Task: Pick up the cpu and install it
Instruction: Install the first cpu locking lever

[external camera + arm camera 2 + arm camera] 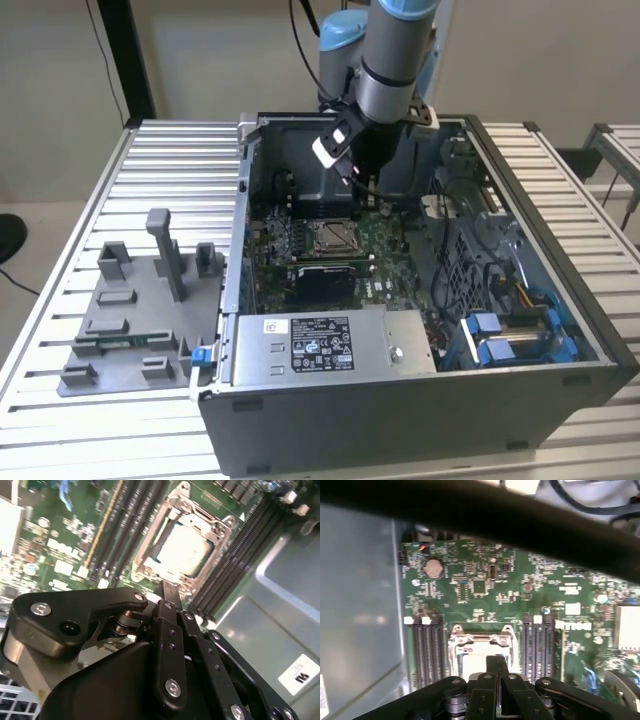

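One cpu [181, 550] already sits in the socket [186, 541] just beyond the pincer [167, 594], whose fingers are closed together, holding nothing; installation seems finished.

Silver cpu [182, 550] flat in socket

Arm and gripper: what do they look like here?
In the exterior view, the silver-grey tubular arm has light-blue joint caps, black cables running up behind it, and a white-faced module clipped at the wrist. In both wrist views, the matte black gripper has flat bar linkages pinned with silver screws and rounded pivot housings.
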`<state>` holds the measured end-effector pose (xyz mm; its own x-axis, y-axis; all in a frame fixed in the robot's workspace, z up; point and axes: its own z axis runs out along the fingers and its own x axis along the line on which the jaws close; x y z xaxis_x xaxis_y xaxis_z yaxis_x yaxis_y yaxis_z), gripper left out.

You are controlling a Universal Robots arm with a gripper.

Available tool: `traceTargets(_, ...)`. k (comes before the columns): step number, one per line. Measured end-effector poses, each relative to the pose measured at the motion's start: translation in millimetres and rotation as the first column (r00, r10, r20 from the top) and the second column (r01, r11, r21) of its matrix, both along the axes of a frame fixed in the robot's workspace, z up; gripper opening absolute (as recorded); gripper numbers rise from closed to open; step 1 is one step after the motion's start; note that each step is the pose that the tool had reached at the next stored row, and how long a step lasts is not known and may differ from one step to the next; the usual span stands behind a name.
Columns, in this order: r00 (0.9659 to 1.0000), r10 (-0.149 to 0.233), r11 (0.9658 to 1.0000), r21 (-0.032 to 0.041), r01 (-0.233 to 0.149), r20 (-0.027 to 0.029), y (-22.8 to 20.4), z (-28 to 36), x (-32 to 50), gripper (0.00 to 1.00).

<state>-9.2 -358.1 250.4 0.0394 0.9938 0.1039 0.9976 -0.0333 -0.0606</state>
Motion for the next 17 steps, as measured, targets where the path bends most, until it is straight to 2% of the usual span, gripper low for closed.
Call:
traceTargets(2,1.0000,-0.001,0.9997,-0.0261,0.001,-0.0038,0.0,0.0,0.5,0.00)
traceTargets(6,0.9999,-0.002,0.9978,-0.0658,0.001,-0.0143,0.0,0.5,2.2,0.00)
traceTargets(10,0.9997,-0.003,0.9943,-0.1067,0.000,-0.0261,0.1,1.2,4.2,0.00)
traceTargets(11,0.9996,-0.003,0.9933,-0.1158,0.000,-0.0277,0.1,1.7,4.5,0.00)
traceTargets(13,0.9996,-0.003,0.9922,-0.1244,0.000,-0.0290,0.1,3.9,5.0,0.00)
traceTargets(17,0.9996,-0.003,0.9915,-0.1303,0.000,-0.0292,0.3,10.3,6.4,0.00)
